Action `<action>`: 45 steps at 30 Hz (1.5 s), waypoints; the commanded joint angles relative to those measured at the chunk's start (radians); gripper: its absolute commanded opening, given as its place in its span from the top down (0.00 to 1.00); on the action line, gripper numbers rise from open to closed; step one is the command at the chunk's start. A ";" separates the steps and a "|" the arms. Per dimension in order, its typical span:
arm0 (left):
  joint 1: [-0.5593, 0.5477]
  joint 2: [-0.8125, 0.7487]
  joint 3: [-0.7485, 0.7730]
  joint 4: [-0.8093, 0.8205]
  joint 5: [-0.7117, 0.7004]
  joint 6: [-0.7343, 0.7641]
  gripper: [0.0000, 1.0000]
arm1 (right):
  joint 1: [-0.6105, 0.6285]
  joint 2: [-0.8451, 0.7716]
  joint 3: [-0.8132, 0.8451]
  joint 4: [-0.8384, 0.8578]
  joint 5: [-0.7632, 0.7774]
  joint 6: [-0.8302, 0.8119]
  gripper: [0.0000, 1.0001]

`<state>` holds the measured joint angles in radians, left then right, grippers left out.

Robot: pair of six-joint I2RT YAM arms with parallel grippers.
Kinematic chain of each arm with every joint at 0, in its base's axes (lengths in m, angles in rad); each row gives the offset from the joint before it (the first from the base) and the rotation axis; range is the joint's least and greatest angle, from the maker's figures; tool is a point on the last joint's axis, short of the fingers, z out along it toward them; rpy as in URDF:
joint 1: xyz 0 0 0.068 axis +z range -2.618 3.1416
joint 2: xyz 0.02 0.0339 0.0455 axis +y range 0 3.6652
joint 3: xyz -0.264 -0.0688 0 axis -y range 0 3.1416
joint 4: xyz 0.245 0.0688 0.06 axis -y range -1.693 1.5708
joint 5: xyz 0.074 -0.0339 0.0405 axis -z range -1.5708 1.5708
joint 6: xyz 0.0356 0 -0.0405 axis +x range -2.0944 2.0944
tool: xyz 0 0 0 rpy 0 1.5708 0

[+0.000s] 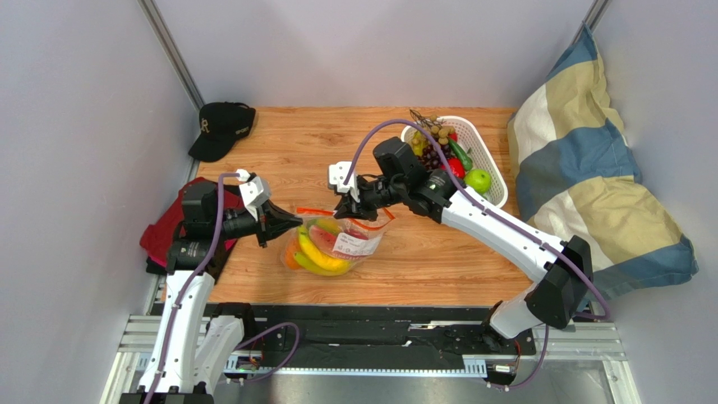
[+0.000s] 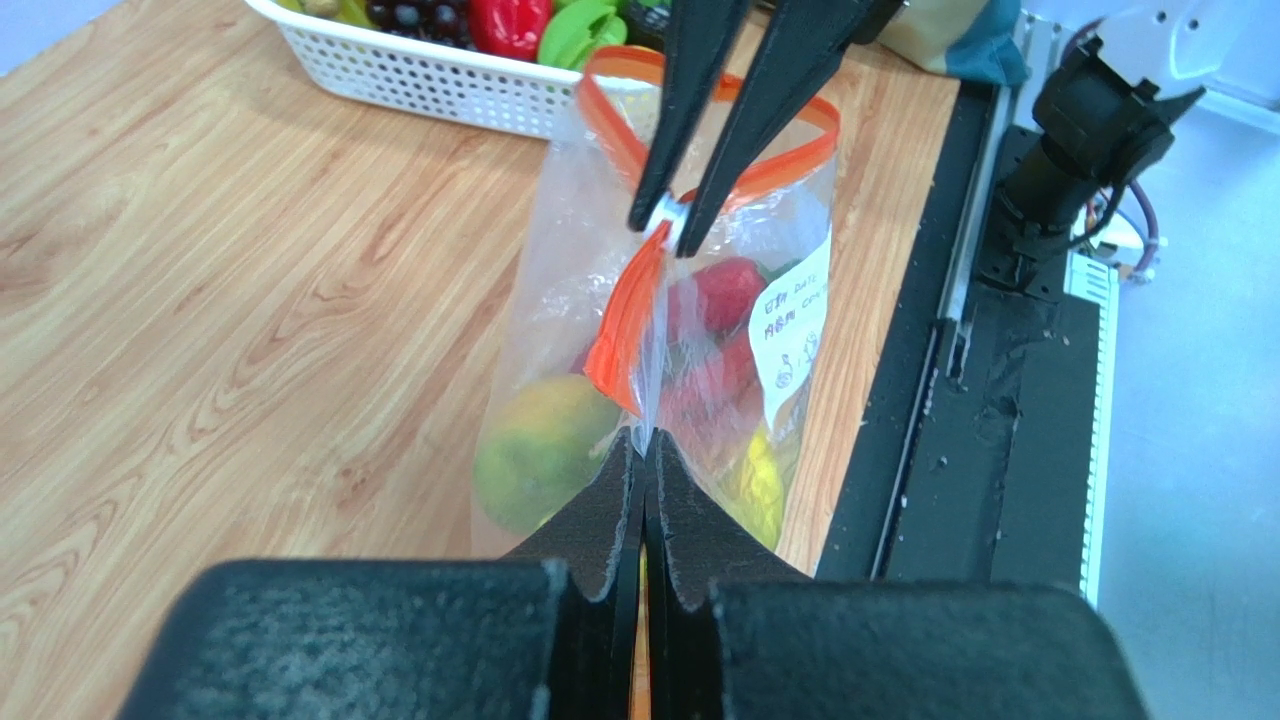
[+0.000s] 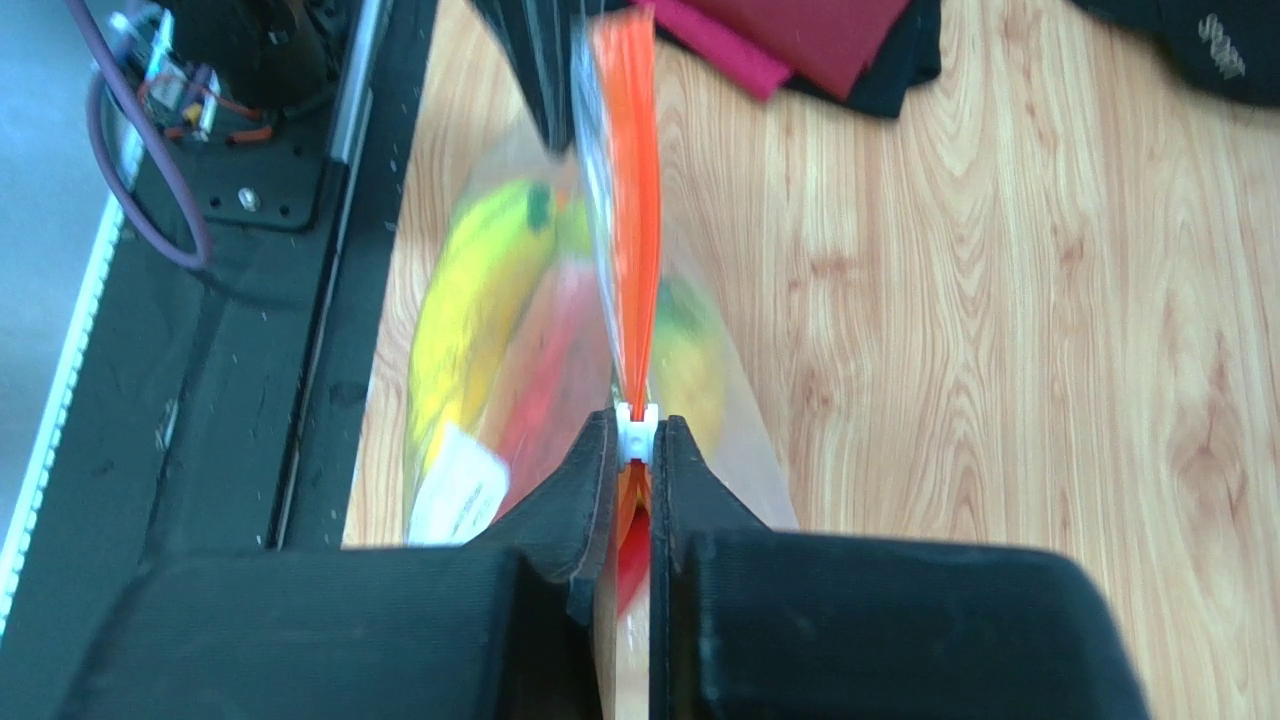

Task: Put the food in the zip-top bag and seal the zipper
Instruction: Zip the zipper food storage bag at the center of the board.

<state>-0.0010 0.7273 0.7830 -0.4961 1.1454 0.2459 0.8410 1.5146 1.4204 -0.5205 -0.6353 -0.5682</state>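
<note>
The clear zip-top bag hangs over the wooden table, stretched between my two grippers. Inside it is food: yellow bananas, an orange fruit and red pieces. My left gripper is shut on the bag's left end, just below the orange-red zipper. My right gripper is shut on the white slider tab, partway along the zipper. Behind the slider the strip lies pressed together. Ahead of it the strip still stands open in a loop.
A white lattice basket with grapes, a green apple and a red pepper stands at the back right; it also shows in the left wrist view. A black cap lies at the back left, red cloth at left, and a striped pillow at right.
</note>
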 commanded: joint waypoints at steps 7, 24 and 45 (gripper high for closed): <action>0.068 -0.002 0.048 0.143 -0.010 -0.109 1.00 | -0.169 -0.111 -0.109 -0.200 0.085 -0.130 1.00; 0.095 0.064 0.075 0.203 -0.050 -0.132 1.00 | -0.370 -0.202 -0.199 -0.372 0.105 -0.285 1.00; -0.066 0.031 0.098 -0.309 -0.084 0.188 1.00 | -0.200 -0.415 -0.075 -0.751 0.023 -0.147 1.00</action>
<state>-0.0311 0.7914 0.9035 -0.7208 1.0874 0.3450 0.5587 1.1965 1.3361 -1.1450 -0.6331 -0.8116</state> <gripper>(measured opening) 0.006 0.046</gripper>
